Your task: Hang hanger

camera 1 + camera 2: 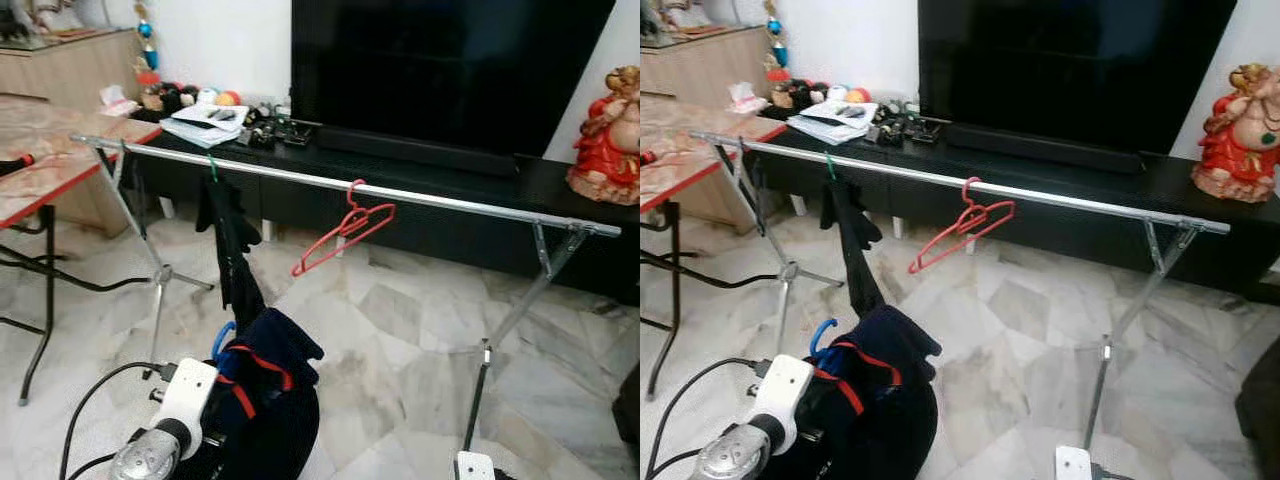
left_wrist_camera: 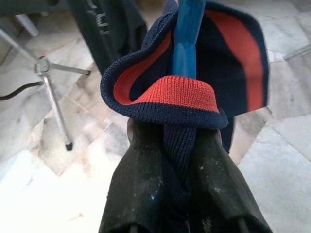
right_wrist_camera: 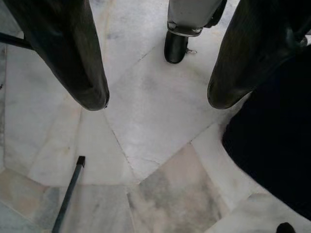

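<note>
Left jaws clamp navy shirt, apparently below rail.

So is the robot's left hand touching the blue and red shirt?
Touching. The left wrist view shows the left gripper pinching the navy shirt below its red collar.

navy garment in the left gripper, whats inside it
A blue hanger runs up through the collar of the navy garment, whose inside is red. The left gripper is shut on the fabric below the collar. The hanger's shoulders are covered by cloth, so they cannot be seen.
</note>
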`<state>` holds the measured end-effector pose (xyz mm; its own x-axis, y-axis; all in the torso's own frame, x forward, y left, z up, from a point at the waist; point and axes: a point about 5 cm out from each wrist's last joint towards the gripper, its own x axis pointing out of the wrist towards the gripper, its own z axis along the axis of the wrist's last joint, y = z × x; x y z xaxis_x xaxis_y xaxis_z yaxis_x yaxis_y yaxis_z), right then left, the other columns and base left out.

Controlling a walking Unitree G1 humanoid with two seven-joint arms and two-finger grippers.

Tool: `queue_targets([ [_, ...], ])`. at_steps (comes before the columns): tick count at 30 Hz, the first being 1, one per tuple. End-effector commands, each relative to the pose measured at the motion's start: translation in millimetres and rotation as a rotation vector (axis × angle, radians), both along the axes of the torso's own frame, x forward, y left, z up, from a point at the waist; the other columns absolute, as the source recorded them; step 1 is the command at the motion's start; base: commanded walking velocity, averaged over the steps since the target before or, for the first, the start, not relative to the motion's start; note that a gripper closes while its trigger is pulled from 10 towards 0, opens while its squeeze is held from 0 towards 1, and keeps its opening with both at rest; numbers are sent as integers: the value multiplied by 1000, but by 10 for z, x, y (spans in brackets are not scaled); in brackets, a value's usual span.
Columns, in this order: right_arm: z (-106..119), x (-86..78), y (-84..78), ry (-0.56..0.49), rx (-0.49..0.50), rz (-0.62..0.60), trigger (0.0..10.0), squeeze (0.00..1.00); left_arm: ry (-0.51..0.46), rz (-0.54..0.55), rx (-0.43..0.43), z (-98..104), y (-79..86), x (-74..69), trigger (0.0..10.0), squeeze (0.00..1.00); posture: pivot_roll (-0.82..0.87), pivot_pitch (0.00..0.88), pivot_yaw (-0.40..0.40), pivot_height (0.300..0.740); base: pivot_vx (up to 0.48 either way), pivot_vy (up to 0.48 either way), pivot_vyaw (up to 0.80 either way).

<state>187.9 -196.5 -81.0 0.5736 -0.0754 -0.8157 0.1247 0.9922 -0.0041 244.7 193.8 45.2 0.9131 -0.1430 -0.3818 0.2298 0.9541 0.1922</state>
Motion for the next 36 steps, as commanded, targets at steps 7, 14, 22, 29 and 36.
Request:
queue_targets([
  [7,35,70,2,-19,3,4,10000,0,-38,20,-1,81,-13,74,10000,0,175,11,-51,740,249,0,0],
  [14,42,84,2,-21,3,11,10000,0,-41,28,-2,82,-15,77,10000,0,177,17,-54,740,338,0,0],
  [22,46,94,13,-22,6,25,10000,0,-39,25,-8,77,-38,76,10000,0,180,18,-56,740,357,0,0],
  [29,56,112,16,-28,11,23,10000,0,-35,20,-9,69,-52,71,10000,0,176,19,-56,740,361,0,0],
  [36,57,117,27,-31,20,22,10000,0,-32,21,-8,67,-53,74,10000,0,179,23,-55,740,363,0,0],
])
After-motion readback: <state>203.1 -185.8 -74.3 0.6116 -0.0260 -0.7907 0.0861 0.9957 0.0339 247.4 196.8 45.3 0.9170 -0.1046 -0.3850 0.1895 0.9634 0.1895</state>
